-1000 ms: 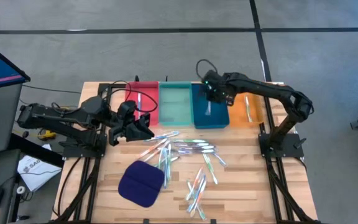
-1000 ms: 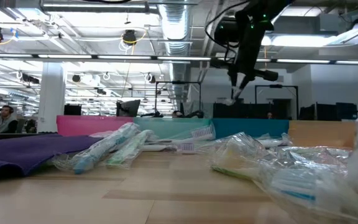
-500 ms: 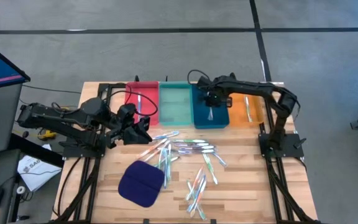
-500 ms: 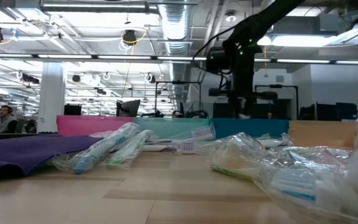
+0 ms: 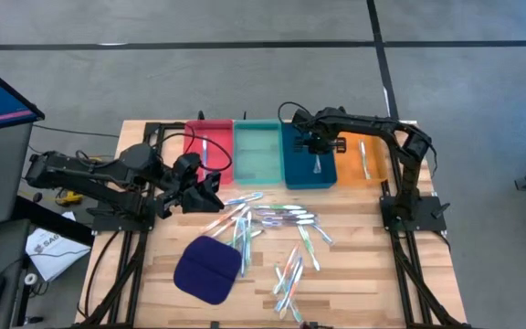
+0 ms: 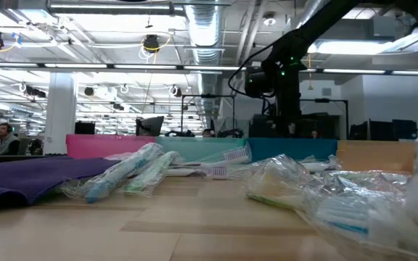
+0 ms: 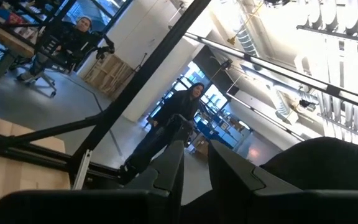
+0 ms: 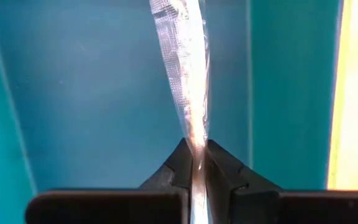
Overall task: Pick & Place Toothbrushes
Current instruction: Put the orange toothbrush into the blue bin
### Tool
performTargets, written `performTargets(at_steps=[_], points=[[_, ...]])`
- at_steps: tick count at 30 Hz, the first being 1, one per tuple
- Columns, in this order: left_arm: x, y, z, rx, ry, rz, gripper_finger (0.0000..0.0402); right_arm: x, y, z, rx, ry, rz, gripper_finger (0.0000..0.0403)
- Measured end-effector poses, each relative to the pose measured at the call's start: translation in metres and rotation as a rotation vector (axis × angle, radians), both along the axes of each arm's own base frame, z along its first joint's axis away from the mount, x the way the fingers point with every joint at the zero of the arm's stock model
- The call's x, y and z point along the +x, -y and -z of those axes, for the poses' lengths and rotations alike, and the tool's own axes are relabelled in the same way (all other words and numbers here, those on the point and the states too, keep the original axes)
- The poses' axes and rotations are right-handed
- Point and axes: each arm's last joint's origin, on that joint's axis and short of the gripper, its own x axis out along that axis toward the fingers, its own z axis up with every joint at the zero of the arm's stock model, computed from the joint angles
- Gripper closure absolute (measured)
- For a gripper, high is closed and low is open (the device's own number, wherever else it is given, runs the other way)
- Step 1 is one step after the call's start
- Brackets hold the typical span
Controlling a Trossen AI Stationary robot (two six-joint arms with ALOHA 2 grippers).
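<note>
My right gripper (image 5: 319, 151) points down into the blue tray (image 5: 298, 175) and is shut on a toothbrush in a clear wrapper (image 8: 182, 62). In the low view the blue tray's wall (image 6: 292, 148) hides the fingertips. Many more wrapped toothbrushes (image 5: 277, 217) lie loose on the wooden table, in the middle and toward its near edge. My left gripper (image 5: 210, 190) waits raised at the table's left, near the red tray (image 5: 192, 155). It tips slightly upward, with a narrow gap between its fingers (image 7: 173, 165) and nothing in it. My right gripper pinches the wrapped toothbrush near one end (image 8: 196, 140) between its two fingers, coming from above and pointing down. The toothbrush reaches out past the fingertips over the blue tray's floor. Whether its free end (image 8: 166, 12) touches the floor, I cannot tell.
Four trays stand in a row at the far edge: red, teal (image 5: 257, 153), blue and orange (image 5: 377, 164). The red and orange trays each hold a toothbrush. A dark blue pad (image 5: 208, 270) lies at the near left. A monitor stands off the table's left.
My right gripper has sunk with the toothbrush from above the trays down into the blue tray, shifting slightly toward the table's near edge, and its wrist has rolled. It has stayed shut on the toothbrush.
</note>
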Motion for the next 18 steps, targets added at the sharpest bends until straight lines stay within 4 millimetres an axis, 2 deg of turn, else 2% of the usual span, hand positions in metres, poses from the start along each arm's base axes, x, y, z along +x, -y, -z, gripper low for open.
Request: performTargets(at_steps=[10,18], points=[[0.0005,0.0000,0.0020,0.002,-0.021,-0.001,0.0334,-0.0044,0.0070,-0.0002,-0.022,-0.021,-0.035,0.0385],[0.0009,-0.0028,0.0020,0.002,-0.020,-0.014,0.0334,-0.0014,0.0016,0.0000,-0.009,-0.025,-0.077,0.0300]])
